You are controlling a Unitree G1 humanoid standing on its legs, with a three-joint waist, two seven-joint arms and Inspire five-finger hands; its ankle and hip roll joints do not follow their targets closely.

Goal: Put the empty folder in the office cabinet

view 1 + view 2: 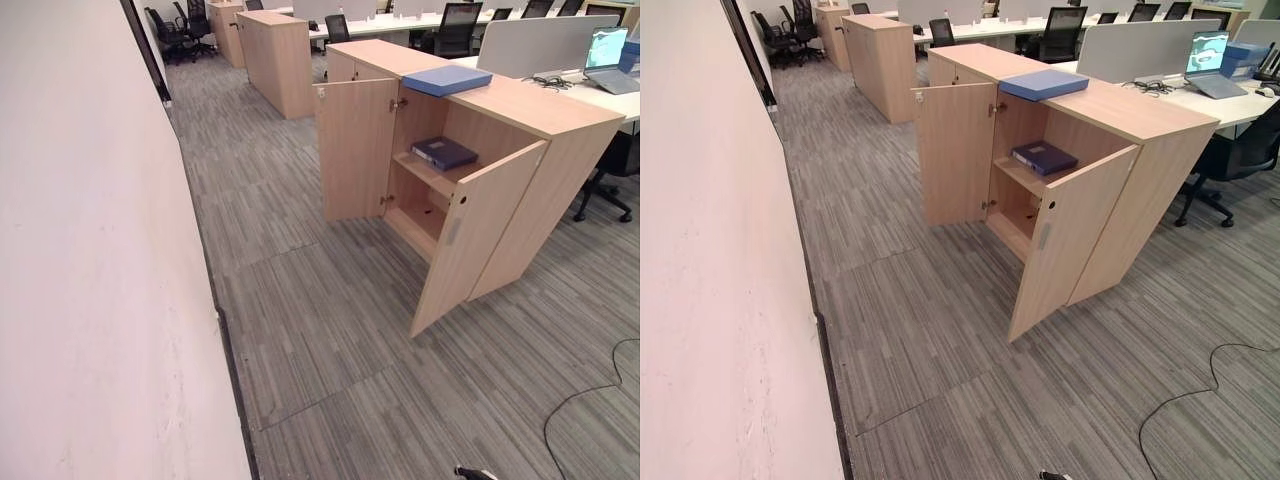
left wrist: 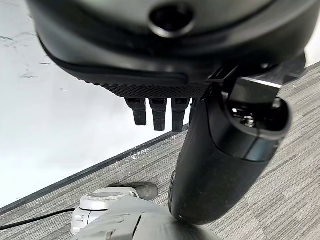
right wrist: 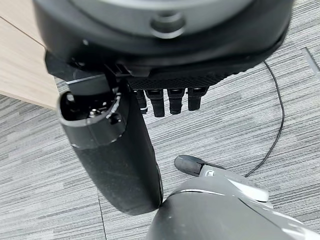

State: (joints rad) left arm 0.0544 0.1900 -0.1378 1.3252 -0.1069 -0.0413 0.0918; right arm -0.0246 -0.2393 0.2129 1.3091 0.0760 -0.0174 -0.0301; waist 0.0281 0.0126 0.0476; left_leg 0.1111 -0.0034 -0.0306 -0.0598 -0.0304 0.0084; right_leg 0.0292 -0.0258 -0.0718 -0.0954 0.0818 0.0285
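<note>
Flat light-blue folder (image 1: 447, 79) sits on top of the open light-wood cabinet (image 1: 520, 105), no readable writing; left hand (image 2: 220, 150) and right hand (image 3: 120, 160) both hang loose-fingered, holding nothing.

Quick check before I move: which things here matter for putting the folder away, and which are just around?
For the job:
light blue folder lying flat on top of the cabinet
open cabinet, both doors swung out
left hand and right hand, both hanging empty over the carpet

Just around:
dark blue binder on the cabinet's shelf
laptop on the desk behind
office chairs
</note>
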